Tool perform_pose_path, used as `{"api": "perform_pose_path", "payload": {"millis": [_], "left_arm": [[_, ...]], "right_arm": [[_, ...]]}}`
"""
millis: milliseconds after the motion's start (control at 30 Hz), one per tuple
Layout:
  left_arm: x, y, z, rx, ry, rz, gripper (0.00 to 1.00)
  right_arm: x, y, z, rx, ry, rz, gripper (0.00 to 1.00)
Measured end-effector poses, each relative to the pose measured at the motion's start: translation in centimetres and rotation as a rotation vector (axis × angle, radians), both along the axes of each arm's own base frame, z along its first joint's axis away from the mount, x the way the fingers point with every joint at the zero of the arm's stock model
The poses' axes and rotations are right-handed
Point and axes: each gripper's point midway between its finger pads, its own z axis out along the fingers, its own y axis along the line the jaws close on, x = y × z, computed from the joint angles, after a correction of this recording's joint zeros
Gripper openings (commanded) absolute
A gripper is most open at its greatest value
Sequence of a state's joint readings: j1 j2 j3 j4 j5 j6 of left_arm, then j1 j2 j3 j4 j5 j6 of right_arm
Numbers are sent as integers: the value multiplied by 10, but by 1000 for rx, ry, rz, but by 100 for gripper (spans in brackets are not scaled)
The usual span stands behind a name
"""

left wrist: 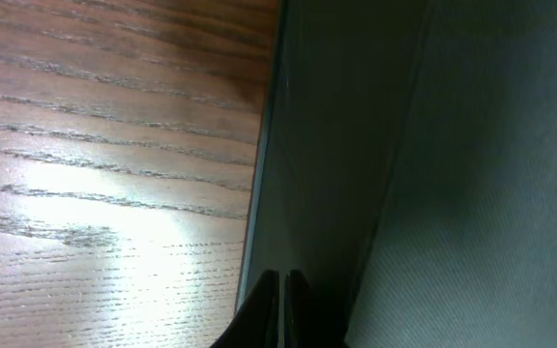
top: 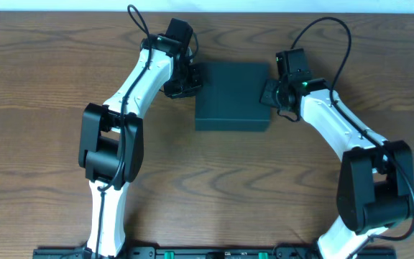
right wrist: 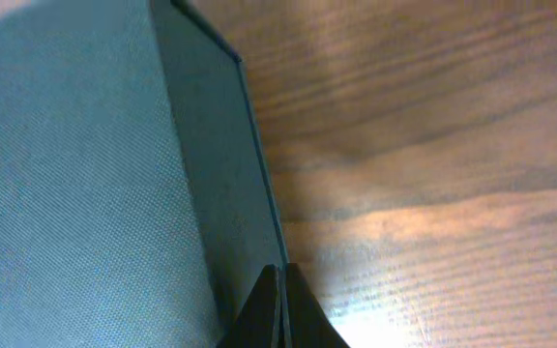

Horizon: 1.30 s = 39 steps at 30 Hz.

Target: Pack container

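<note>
Closed tight and empty, my left end effector (left wrist: 281, 300) sits right at the left wall of the container (top: 232, 93). My right end effector (right wrist: 280, 295), fingertips likewise together, holds nothing at its right wall. Container lies lid shut on the bench (top: 42, 86), between both arms.

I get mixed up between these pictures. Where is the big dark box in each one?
Overhead: the container sits just above the middle of the picture.
Left wrist: it fills the right half, seen very close.
Right wrist: it fills the left side, also very close.
Shared landmark: the wooden table, right beside the container in every view.
</note>
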State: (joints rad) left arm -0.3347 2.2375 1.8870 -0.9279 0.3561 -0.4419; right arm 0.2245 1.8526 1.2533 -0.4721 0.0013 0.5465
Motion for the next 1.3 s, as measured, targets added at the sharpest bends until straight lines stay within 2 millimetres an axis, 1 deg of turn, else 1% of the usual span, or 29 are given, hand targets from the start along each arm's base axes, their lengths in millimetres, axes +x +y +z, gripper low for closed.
{"api": "perform_pose_path", "payload": {"millis": [200,500,700,767,867,967,1067,1100,1233,1300], "left_arm": [[10,-3,2,-17,-40,12,6],[44,-7,13,-81,-140,109,6],[45,-7,14,-94,-130,140,6],[44,-8,14,-95,-126,141,6],[40,-8,13,-101,-108,138,6],[29,-6,9,-91,-56,139,6],[12,1,4,-63,19,145,6],[2,5,1,-42,64,150,6],[-24,17,-4,23,169,149,6],[-32,23,-6,54,193,147,6]], "right_arm": [[7,-2,3,10,-27,-45,1],[16,-2,9,40,-66,-88,1],[26,-4,14,57,-109,-115,1],[26,-4,14,61,-108,-122,2],[22,-5,12,64,-90,-130,1],[17,-3,9,72,-63,-125,1],[10,2,5,96,-26,-108,1],[7,5,4,112,-10,-98,1],[1,15,3,154,18,-68,2],[-1,21,3,169,25,-52,1]]}}
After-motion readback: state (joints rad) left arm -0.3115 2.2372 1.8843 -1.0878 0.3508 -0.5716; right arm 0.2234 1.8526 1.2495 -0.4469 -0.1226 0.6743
